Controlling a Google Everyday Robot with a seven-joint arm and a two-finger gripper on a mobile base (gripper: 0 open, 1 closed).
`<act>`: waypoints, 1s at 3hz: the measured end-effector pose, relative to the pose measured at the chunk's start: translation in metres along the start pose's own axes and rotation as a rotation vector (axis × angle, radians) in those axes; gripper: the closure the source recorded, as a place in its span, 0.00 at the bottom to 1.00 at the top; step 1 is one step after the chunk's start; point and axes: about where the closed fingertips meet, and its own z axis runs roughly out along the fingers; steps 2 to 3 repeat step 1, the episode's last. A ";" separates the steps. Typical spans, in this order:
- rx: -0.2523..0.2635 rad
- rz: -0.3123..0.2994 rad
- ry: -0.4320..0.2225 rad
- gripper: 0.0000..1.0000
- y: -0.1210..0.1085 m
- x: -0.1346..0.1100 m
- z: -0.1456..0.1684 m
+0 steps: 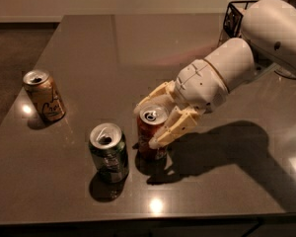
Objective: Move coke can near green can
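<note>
The coke can [149,132], red-orange with a silver top, stands upright on the dark table [138,48] near its front edge. My gripper [150,125] reaches in from the right with its cream fingers [175,128] open around the coke can. The green can [109,153], dark green with a silver top, stands upright just left of the coke can, a small gap between them.
A tan-gold can [44,97] with script lettering stands at the table's left edge. A black wire basket [237,15] sits at the back right behind my arm [237,68]. The table's front edge [138,216] runs close below the cans.
</note>
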 end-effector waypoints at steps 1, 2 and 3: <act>0.002 -0.002 0.000 0.00 -0.001 -0.001 0.001; 0.002 -0.002 0.000 0.00 -0.001 -0.001 0.001; 0.002 -0.002 0.000 0.00 -0.001 -0.001 0.001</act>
